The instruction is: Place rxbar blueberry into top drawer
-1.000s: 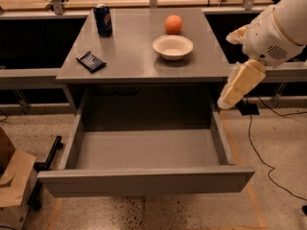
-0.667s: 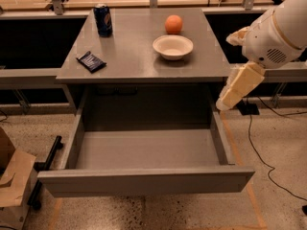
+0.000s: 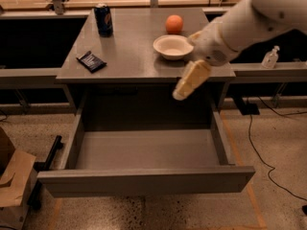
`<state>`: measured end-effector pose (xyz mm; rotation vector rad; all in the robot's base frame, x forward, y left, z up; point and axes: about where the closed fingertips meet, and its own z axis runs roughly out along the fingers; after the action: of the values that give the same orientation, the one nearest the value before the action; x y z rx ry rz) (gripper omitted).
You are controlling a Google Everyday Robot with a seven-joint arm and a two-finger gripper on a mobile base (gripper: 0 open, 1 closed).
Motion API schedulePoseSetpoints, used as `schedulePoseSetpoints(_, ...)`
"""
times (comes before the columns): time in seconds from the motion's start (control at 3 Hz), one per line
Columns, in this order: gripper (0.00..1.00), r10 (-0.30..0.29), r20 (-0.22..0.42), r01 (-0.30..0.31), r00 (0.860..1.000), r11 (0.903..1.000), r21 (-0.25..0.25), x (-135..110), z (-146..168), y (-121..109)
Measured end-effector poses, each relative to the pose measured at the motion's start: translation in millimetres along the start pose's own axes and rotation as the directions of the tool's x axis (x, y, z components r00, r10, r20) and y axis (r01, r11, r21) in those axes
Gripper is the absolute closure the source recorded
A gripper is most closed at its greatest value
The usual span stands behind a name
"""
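One snack bar, the rxbar blueberry (image 3: 92,61), is seen lying flat on the left part of the grey surface (image 3: 134,63), near the front edge and well apart from everything else. It is not yet held. It was probably laid flat because a thin wrapper will not stand, and its free margins leave room for a grasp from above. Its long axis is set on a diagonal, running from the back left toward the front right of the surface, so neither end is squared to the edge. A wrist turn would likely be called for to match that slant.

Behind it, at the back left, a blue soda can (image 3: 103,19) is stood upright. A white bowl (image 3: 171,47) and an orange (image 3: 174,24) are placed to the right.

Below the surface, the top drawer (image 3: 144,181) is pulled fully out, its grey interior bare and ready to receive the bar.

The pincer (image 3: 181,91) is hung on the right, angled down and left, in front of the surface edge and above the back right of the drawer, far from the bar. Nothing is held by it. It is fully opened.
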<state>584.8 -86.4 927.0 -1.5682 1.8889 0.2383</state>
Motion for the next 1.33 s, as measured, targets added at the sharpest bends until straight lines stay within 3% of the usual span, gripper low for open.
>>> schedulePoseSetpoints(0.67, 0.00, 0.005, 0.146, 0.007, 0.989, 0.9966, -0.082, -72, 96, -47)
schedulePoseSetpoints(1.33, 0.00, 0.016, 0.162, -0.002, 0.987, 0.9964, -0.085, -77, 111, -49)
